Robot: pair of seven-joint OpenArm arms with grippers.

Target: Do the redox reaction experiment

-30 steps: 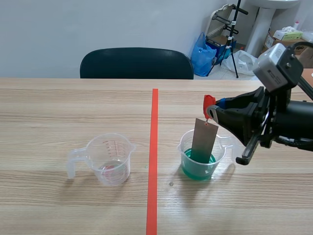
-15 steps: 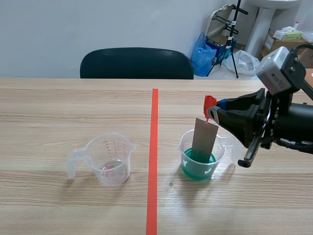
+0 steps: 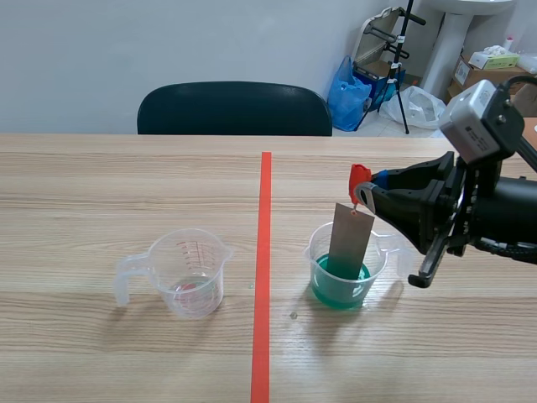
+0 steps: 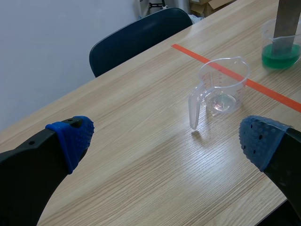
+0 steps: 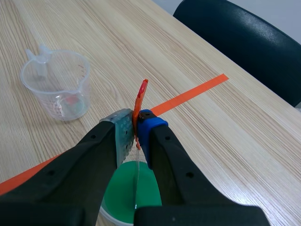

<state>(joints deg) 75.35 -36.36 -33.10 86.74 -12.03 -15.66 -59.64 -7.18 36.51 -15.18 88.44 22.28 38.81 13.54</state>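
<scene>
My right gripper (image 3: 366,191) (image 5: 137,128) is shut on a small red tag (image 3: 358,177) (image 5: 139,96), from which a grey metal plate (image 3: 350,239) hangs upright. The plate's lower end dips into green liquid in a clear measuring cup (image 3: 346,267) (image 5: 132,199) right of the red tape line. A second clear cup (image 3: 186,273) (image 4: 220,88) (image 5: 58,84) with a little clear liquid stands left of the line. My left gripper (image 4: 164,141) is open, well short of that cup, holding nothing.
A dark chair (image 3: 234,108) stands at the table's far edge. Bags, a tripod and boxes (image 3: 394,71) sit beyond the table at the back right. An orange-red tape line (image 3: 263,260) runs down the table's middle.
The right arm has barely moved; the plate stays dipped in the green liquid. Nothing else has moved.
</scene>
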